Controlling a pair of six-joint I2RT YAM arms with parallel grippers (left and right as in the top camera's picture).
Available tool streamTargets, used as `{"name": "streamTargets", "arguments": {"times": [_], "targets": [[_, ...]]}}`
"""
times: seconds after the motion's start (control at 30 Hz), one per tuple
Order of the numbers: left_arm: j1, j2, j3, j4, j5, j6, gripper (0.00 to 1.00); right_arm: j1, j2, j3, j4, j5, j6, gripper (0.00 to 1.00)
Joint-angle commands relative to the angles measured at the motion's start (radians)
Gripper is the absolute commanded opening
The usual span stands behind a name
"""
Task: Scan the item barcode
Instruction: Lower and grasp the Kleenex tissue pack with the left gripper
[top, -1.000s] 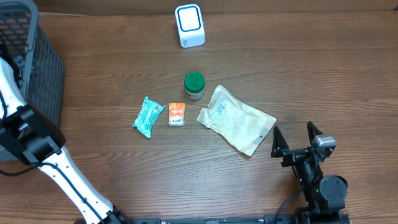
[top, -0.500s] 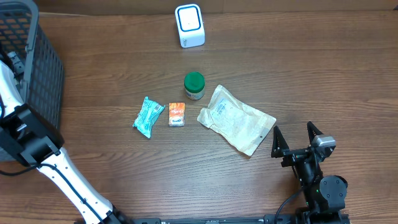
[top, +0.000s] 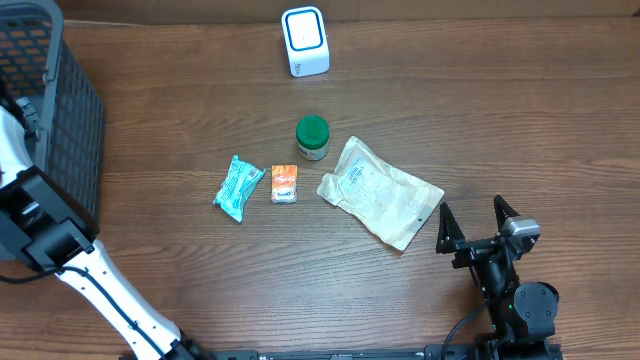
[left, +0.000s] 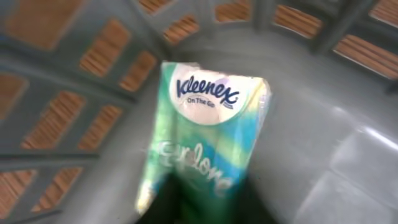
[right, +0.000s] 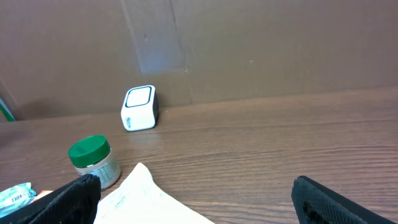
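The bench (top: 300, 300) is dark brown wood with a clear grain, and a plain brown wall (right: 261, 43) rises behind its far edge. A white scanner (top: 305, 41) stands near that far edge. Toward the middle are a small jar with a green lid (top: 312, 138), a crumpled white pouch (top: 380, 190) just to its right, an orange packet (top: 285, 184), and a teal packet (top: 238, 187) beside it. A dark grey mesh basket (top: 75, 130) sits at the left end of the bench, and the left arm (top: 40, 230) reaches into it. Inside the basket, a green and blue Kleenex pack (left: 208, 137) stands over the grey floor, its logo end away from the wrist camera. Its near end runs into the dark, blurred left gripper (left: 199, 208), which is clenched on it. The right gripper (top: 471, 208) is released, its fingers spread wide over bare wood just right of the pouch, well apart from the basket and the pack.
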Motion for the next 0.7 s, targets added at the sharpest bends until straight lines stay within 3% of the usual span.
{"name": "streamTargets", "arguments": {"times": [0.0,0.23,0.37,0.67], "targets": [[-0.015,0.049,-0.045,-0.023,0.024,0.000,0.04,-0.003,-0.011,-0.011,0.005,-0.002,-0.005,1.00],[-0.026,0.008,0.009,-0.130,0.025,-0.009,0.04,-0.003,-0.011,-0.011,0.005,-0.002,-0.005,1.00],[-0.035,-0.065,0.087,-0.198,0.037,-0.072,0.04,-0.003,-0.011,-0.011,0.005,-0.002,-0.005,1.00],[-0.082,-0.410,0.148,-0.267,0.305,-0.219,0.04,-0.003,-0.011,-0.011,0.005,-0.002,-0.005,1.00]]}}
